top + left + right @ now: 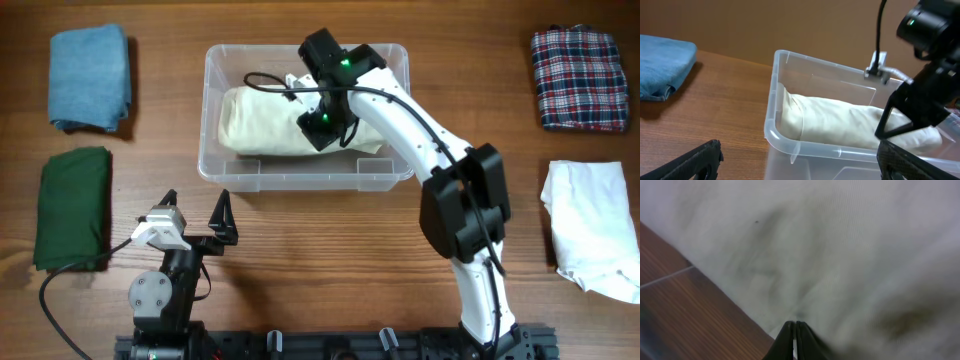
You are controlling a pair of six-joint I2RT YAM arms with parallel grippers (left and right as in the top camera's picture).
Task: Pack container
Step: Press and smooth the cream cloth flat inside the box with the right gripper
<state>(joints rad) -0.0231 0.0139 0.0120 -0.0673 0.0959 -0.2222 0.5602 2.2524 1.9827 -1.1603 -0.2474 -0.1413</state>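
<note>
Wooden table (300,250). Overhead: container (300,178) far centre, bare wood along all its walls. Cream cloth (260,120) lies inside, with the right gripper (325,125) down on it. Left gripper (197,212) on the near side, fingers spread, empty.

Left wrist: container's rounded near-left corner, with a blue cloth (660,65) far left.

Right wrist: fingertips (787,340) pressed together against the cloth. Can't tell if fabric is pinched.

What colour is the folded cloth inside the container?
The cloth is cream; the left wrist view shows it best.

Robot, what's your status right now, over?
Left gripper open, clear of container. Right gripper shut, down on cream cloth inside it. No obstruction seen.
</note>
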